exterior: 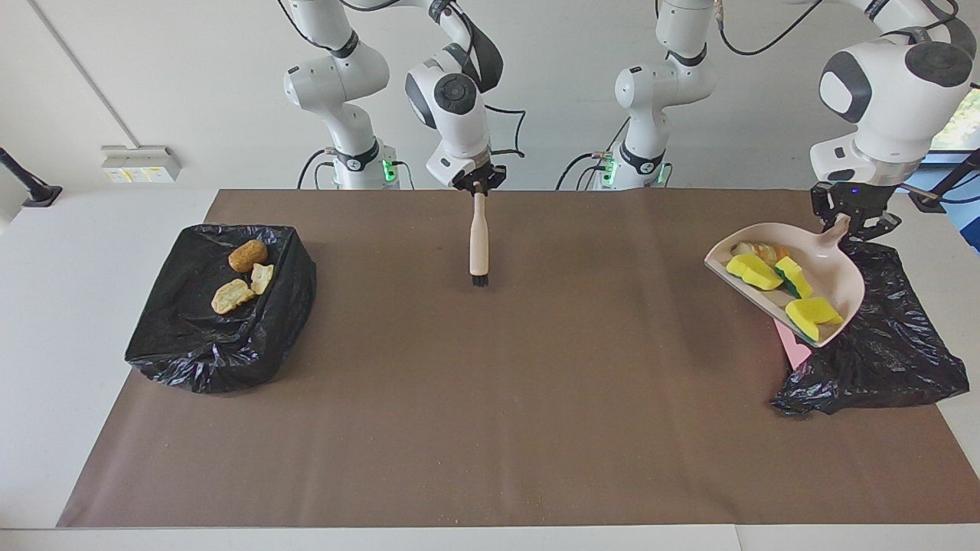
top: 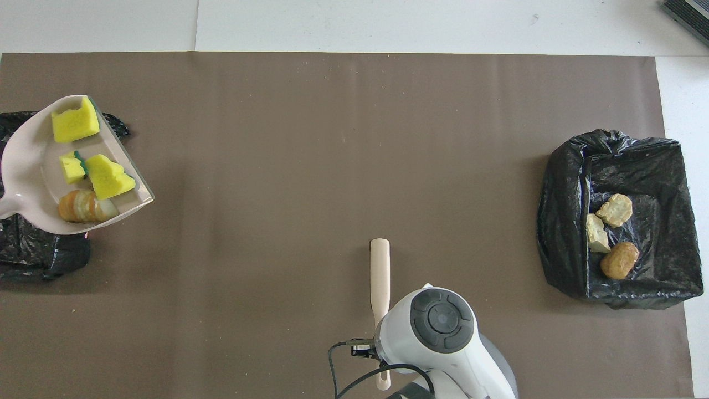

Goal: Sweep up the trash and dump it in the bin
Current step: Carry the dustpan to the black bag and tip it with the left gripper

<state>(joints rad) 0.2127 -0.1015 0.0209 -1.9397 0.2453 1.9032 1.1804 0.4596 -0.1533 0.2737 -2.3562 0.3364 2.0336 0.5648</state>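
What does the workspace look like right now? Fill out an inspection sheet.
Surface: brown mat with fine crumbs, on a white table.
Job's things: yellow sponges and a banded scrap in the raised dustpan over the bin at the left arm's end; three bread lumps in the second bin.
Clutter: nothing seen.
Grippers: left gripper holds the dustpan; right gripper holds the brush upright mid-mat.
Cables: black cables hang along the arms.
Surroundings: wall box.

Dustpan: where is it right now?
In the facing view the dustpan is up in the air at the left arm's end of the table, held by its handle in the left pincer over a black bag, with yellow sponges in it.
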